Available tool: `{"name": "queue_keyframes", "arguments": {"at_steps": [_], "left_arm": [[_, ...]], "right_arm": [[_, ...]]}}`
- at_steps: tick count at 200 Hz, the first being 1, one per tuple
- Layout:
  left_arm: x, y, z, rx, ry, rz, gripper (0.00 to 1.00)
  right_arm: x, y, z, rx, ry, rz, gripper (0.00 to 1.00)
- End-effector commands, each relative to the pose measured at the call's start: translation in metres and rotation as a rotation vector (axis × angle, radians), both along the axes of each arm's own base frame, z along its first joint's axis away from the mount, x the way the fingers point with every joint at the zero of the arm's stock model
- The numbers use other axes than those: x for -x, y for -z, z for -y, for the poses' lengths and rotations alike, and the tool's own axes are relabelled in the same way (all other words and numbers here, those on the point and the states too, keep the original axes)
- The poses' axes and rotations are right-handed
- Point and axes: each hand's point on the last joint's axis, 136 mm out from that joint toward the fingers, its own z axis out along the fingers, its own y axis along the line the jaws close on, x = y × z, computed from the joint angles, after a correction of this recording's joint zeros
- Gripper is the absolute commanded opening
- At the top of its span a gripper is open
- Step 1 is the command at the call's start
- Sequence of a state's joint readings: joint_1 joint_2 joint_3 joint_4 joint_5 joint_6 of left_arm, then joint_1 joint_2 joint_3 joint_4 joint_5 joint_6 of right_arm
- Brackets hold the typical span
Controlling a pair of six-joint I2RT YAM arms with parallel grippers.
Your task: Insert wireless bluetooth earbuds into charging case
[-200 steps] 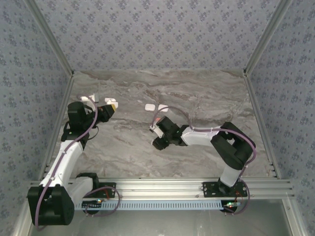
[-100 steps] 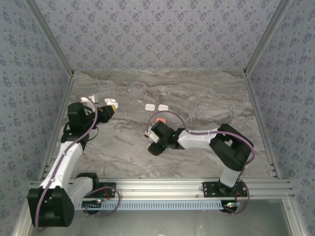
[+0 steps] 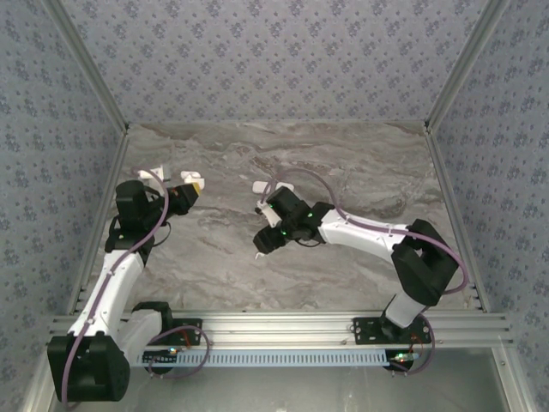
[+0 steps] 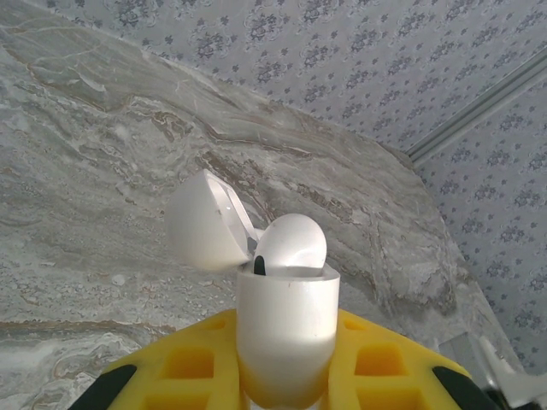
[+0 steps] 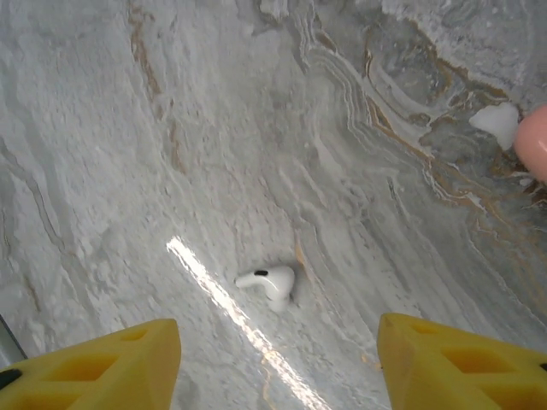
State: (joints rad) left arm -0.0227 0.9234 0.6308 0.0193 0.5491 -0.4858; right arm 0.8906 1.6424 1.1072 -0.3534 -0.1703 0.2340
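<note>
Marble table (image 3: 360, 163) lies under both arms in our overhead view. We see the left gripper (image 3: 194, 188) clamped on a white charging case (image 3: 190, 177), with its lid open and the arm's white camera mount to its left. The right gripper (image 3: 263, 244) points down at the middle of the table. A pair of white cases (image 3: 262, 186) lies behind it, past the wrist and partly under its cable.

From the left wrist we look along the yellow fingers (image 4: 184, 363), which press on both sides of the charging case (image 4: 286, 325) standing upright between them. Its lid (image 4: 205, 226) hangs open, tipped to the gripper's left. A seated earbud (image 4: 295, 243), rounded and white with a dark spot, rests in the case's mouth.

From the right wrist we see yellow fingers (image 5: 111, 363) spread wide with nothing between them. A loose earbud (image 5: 272, 282) lies on the marble just ahead of the gap, roughly centred and touching neither finger. Far ahead and to the right sit a pink object (image 5: 534, 141) and a small white bit (image 5: 496, 120); we cannot tell what they are.
</note>
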Motion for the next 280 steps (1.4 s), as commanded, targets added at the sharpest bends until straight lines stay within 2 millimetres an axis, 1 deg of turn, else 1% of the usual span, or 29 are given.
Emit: {"name": "queue_keyframes", "arguments": {"at_steps": [1,2,4,8,19,38,56,78,97,108,113,151,178,231,254,265,280], "left_arm": [[0.0,-0.012,0.001,0.009,-0.005,0.039,0.0],[0.0,-0.012,0.0,0.009,-0.005,0.039,0.0],[0.001,-0.012,0.001,0.009,-0.004,0.039,0.0],[0.001,-0.012,0.0,0.009,-0.005,0.038,0.0],[0.001,-0.012,0.001,0.007,0.001,0.036,0.0],[0.003,-0.013,0.002,0.008,0.005,0.036,0.0],[0.004,-0.013,0.001,0.008,0.0,0.042,0.0],[0.004,-0.012,0.001,0.01,-0.002,0.039,0.0],[0.003,-0.012,0.001,0.009,-0.003,0.038,0.0],[0.002,-0.011,0.001,0.009,-0.004,0.037,0.0],[0.002,-0.011,0.001,0.009,-0.004,0.036,0.0],[0.001,-0.011,0.001,0.01,-0.004,0.035,0.0],[0.001,-0.01,0.001,0.01,-0.005,0.031,0.0],[-0.001,-0.007,0.001,0.014,-0.003,0.021,0.0],[-0.001,-0.007,0.001,0.014,-0.005,0.021,0.0],[-0.001,-0.007,0.001,0.014,-0.005,0.021,0.0],[-0.001,-0.007,0.002,0.014,-0.004,0.021,0.0]], "right_arm": [[0.006,0.024,0.001,0.135,0.109,-0.059,0.68],[0.007,0.027,0.002,0.145,0.108,-0.062,0.68],[0.003,0.022,-0.004,0.137,0.109,-0.052,0.68],[0.001,0.022,-0.008,0.143,0.109,-0.049,0.69],[-0.001,0.034,-0.016,0.178,0.103,-0.057,0.7],[-0.007,0.043,-0.029,0.206,0.095,-0.035,0.73],[-0.01,0.057,-0.03,0.268,0.095,-0.026,0.73],[-0.012,0.069,-0.025,0.336,0.096,-0.016,0.73],[-0.007,0.074,-0.02,0.368,0.086,-0.015,0.73],[-0.005,0.073,-0.019,0.375,0.082,-0.006,0.73],[-0.001,0.075,-0.012,0.404,0.078,-0.014,0.73],[0.01,0.076,0.002,0.441,0.073,-0.02,0.74],[0.014,0.074,0.01,0.442,0.086,-0.025,0.74],[0.009,0.069,0.025,0.426,0.126,-0.035,0.74],[0.006,0.068,0.036,0.433,0.137,-0.041,0.74],[0.005,0.065,0.039,0.429,0.125,-0.038,0.74],[0.006,0.057,0.035,0.406,0.091,-0.021,0.74]]}}
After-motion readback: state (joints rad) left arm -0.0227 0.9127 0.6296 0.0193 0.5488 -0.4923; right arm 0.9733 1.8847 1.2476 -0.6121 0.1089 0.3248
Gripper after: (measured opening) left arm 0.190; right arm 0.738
